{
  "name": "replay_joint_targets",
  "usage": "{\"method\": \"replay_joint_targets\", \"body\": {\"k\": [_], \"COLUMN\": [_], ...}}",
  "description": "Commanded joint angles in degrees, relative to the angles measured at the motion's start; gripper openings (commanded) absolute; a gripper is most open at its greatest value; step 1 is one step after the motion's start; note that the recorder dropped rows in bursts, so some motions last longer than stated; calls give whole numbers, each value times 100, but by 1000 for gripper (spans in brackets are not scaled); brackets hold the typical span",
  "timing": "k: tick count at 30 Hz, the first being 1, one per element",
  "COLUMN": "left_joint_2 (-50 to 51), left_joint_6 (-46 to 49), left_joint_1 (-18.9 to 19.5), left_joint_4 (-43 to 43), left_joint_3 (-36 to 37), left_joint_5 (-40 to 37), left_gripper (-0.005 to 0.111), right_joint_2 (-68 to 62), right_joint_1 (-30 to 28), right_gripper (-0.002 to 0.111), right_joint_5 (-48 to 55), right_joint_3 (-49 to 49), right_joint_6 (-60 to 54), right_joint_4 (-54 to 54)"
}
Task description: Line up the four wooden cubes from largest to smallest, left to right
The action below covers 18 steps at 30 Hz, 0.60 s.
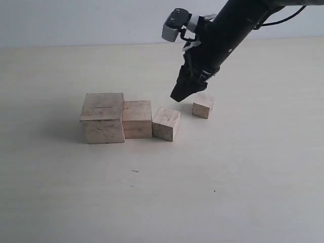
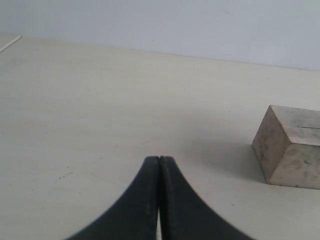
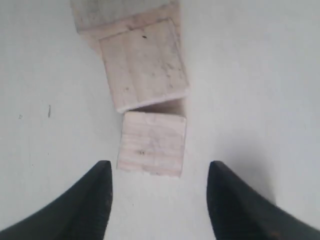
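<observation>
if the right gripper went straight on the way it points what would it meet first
Probably the second-smallest cube, framed ahead between the open fingers of the right gripper in its wrist view. Depth is unclear, so the tabletop short of it could come first.

A pale cream table [image 1: 243,192] fills most of the frame, matte and faintly grained. A plain light blue-grey wall [image 1: 76,20] spans the top edge. A small dark mark [image 1: 135,171] lies below centre, and a tinier speck [image 1: 214,191] sits to its lower right.
</observation>
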<state>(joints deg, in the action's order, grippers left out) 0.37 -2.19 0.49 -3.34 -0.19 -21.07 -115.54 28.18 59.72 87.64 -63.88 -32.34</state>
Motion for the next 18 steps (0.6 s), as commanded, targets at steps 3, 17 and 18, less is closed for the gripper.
{"method": "replay_joint_targets", "body": {"k": [3, 17, 18], "left_joint_2": [-37, -37, -37], "left_joint_6": [0, 0, 0], "left_joint_1": [13, 13, 13], "left_joint_4": [25, 25, 25], "left_joint_3": [19, 19, 19], "left_joint_5": [68, 68, 68], "left_gripper": [0, 0, 0], "right_joint_2": [1, -646, -710], "right_joint_1": [17, 184, 184], "right_gripper": [21, 0, 0], "right_joint_5": [56, 277, 252], "right_joint_3": [12, 12, 12], "right_joint_6": [3277, 5138, 5138], "right_joint_4": [949, 1265, 1222]}}
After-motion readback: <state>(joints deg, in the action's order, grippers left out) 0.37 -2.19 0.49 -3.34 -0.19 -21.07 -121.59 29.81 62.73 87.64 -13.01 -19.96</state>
